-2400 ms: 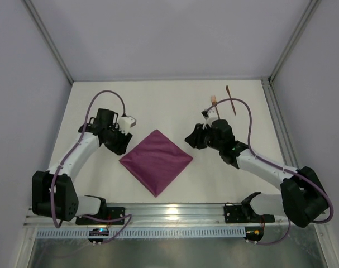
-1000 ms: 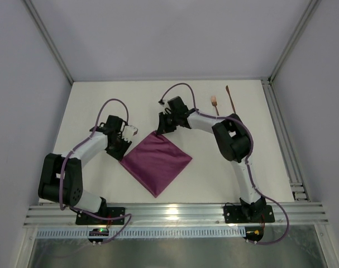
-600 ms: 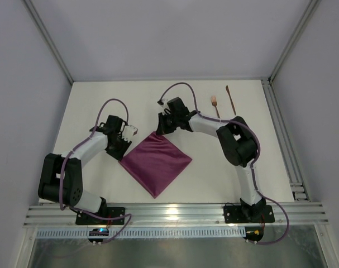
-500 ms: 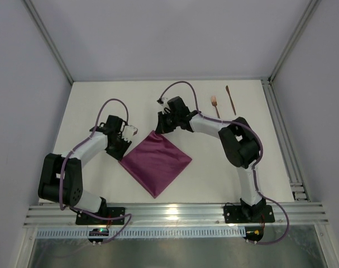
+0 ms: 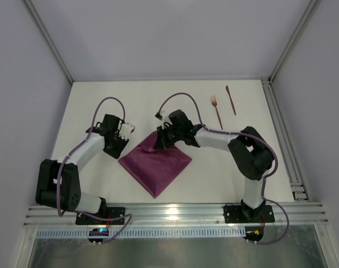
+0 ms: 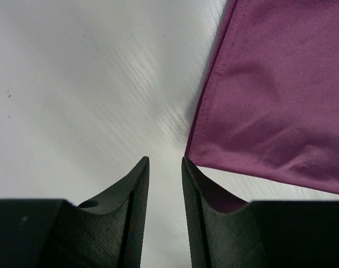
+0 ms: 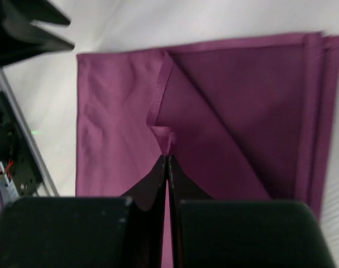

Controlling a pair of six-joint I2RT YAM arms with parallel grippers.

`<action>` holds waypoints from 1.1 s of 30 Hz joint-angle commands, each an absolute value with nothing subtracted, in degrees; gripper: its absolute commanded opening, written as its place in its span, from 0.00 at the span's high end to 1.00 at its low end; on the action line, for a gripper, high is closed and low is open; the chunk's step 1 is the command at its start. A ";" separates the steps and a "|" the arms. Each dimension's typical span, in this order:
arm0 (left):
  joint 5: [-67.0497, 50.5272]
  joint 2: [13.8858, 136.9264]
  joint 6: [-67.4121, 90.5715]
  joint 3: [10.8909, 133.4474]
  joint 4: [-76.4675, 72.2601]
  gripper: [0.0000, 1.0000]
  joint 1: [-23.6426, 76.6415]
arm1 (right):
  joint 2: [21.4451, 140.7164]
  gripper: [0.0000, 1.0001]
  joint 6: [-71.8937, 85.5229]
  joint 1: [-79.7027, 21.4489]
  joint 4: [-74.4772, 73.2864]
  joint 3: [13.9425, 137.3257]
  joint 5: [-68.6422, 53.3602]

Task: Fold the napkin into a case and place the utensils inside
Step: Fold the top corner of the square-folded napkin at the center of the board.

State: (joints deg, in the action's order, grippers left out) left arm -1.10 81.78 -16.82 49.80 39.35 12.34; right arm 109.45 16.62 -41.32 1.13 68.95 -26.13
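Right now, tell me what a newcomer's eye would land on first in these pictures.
The magenta napkin lying as a diamond mid-table draws the eye first, with the right gripper shut on a pinch of its top layer, which is turned back diagonally. The left gripper sits by the napkin's left corner, jaws slightly apart and holding nothing. A copper fork and knife lie side by side at the far right of the table.

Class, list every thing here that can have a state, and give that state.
napkin, lying folded, top layer's corner pinched and turned back.
fork, lying flat, untouched.
knife, lying beside the fork, untouched.
left claw, slightly open, empty, by the napkin's corner.
right claw, shut on the napkin's top layer.
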 commanded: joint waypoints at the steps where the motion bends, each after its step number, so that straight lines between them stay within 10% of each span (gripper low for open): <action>1: -0.62 78.67 -17.23 51.06 39.72 0.68 11.17 | 103.03 0.96 14.86 -44.55 6.76 62.52 -29.18; 33: -6.94 77.78 -18.98 48.52 40.08 0.67 10.46 | 92.63 0.96 10.28 -60.47 20.39 38.41 -29.27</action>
